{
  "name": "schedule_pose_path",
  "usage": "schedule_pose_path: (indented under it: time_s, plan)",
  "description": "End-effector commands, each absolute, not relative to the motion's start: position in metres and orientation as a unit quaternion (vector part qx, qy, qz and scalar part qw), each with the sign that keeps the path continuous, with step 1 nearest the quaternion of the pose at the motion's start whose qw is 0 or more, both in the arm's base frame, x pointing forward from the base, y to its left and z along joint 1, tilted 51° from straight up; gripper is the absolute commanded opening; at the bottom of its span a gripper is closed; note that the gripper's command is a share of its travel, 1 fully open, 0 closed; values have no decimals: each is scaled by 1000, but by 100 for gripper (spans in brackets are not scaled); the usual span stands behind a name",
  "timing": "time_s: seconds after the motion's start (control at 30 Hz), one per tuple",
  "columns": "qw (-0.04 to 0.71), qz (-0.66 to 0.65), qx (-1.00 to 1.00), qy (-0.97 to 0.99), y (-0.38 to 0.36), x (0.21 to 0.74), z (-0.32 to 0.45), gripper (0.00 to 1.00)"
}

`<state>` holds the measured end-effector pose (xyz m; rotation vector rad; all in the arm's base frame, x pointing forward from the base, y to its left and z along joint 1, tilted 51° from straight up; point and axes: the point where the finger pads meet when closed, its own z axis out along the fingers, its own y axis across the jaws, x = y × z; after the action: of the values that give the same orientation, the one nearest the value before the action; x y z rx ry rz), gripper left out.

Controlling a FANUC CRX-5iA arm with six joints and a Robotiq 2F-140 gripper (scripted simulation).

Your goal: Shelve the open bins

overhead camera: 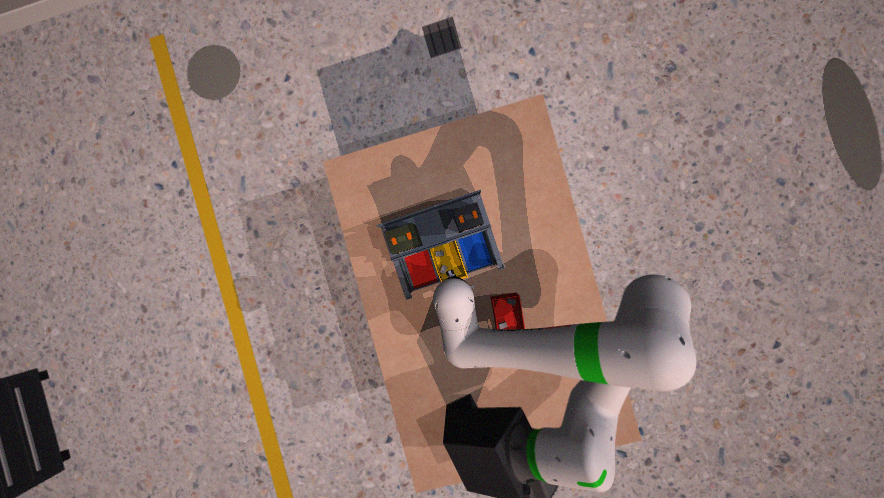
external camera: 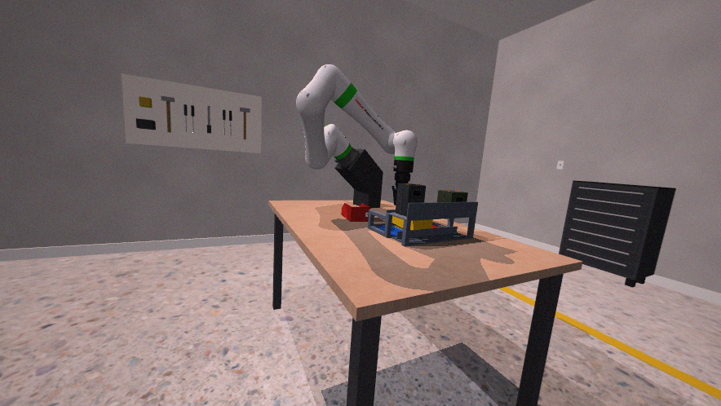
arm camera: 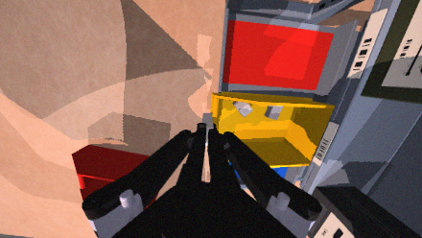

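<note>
The yellow bin (overhead camera: 456, 259) (external camera: 421, 223) (arm camera: 288, 130) sits in the middle place of the grey-blue shelf (overhead camera: 433, 230) (external camera: 441, 209), between the red mark (overhead camera: 420, 269) (arm camera: 269, 58) and the blue mark (overhead camera: 477, 250). Grey parts lie in it. The mark under it is hidden. My gripper (arm camera: 206, 119) is shut and empty, its tips at the yellow bin's front end; whether they touch it I cannot tell. The red bin (overhead camera: 507, 312) (external camera: 354, 212) (arm camera: 110, 165) stands on the table with grey parts inside, beside the gripper. The red place holds no bin.
An olive box (overhead camera: 402, 238) (external camera: 452, 196) and a dark box (overhead camera: 468, 217) (external camera: 411, 194) (arm camera: 355, 206) stand on the shelf's rear board, behind the red and blue places. The shelf's side frames rise at both ends of the row. My forearm passes close to the red bin in the overhead view.
</note>
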<state>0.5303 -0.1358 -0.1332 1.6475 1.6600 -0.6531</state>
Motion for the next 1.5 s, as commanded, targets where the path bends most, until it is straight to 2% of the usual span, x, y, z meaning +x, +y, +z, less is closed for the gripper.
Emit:
schedule_pose_path:
  time_s: [0.0, 1.47]
  plan:
    - [349, -252, 636, 641, -135, 533, -133, 0]
    - [349, -252, 636, 641, -134, 551, -131, 0]
